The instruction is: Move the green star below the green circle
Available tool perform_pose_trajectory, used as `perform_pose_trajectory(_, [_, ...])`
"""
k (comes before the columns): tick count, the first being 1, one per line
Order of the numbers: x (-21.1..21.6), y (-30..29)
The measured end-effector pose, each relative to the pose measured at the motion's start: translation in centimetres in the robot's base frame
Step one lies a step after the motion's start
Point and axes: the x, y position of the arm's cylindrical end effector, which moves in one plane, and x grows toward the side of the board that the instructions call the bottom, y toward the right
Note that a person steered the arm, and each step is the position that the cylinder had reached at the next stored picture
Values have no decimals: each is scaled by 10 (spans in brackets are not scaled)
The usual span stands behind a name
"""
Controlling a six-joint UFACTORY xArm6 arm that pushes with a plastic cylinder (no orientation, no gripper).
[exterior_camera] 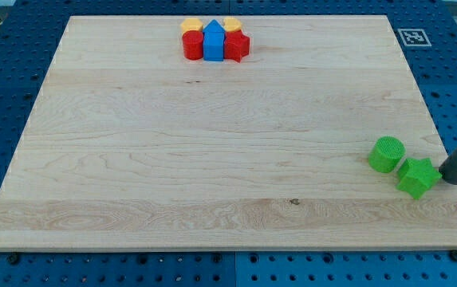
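Pretty much the whole pale wooden board (pixel 212 159) is open, so there's loads of room to slide around. Only clutter: a tight bunch at the view's top, red cylinder block (pixel 192 45), blue house-shaped block (pixel 214 43), red star-ish block (pixel 237 46), plus two yellow blocks (pixel 192 25) (pixel 232 24) tucked behind. Down at the view's right edge the green round cylinder block (pixel 387 154) and green star block (pixel 418 177) sit nearly touching, no lane between them, with my tip (pixel 450 177) just beside the star's right.

Green star (pixel 418 177), green circle (pixel 387 154); pale wood-grain counter (pixel 212 143); red (pixel 192 45), blue (pixel 214 41), yellow (pixel 191 25) blocks; dark rod, my tip (pixel 448 177).
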Motion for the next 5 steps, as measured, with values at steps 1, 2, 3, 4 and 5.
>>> perform_pose_trajectory(1, [4, -12])
perform_pose_trajectory(2, [4, -35])
perform_pose_trajectory(3, [4, -39])
perform_pose_trajectory(4, [1, -32])
perform_pose_trajectory(5, [-33, -28])
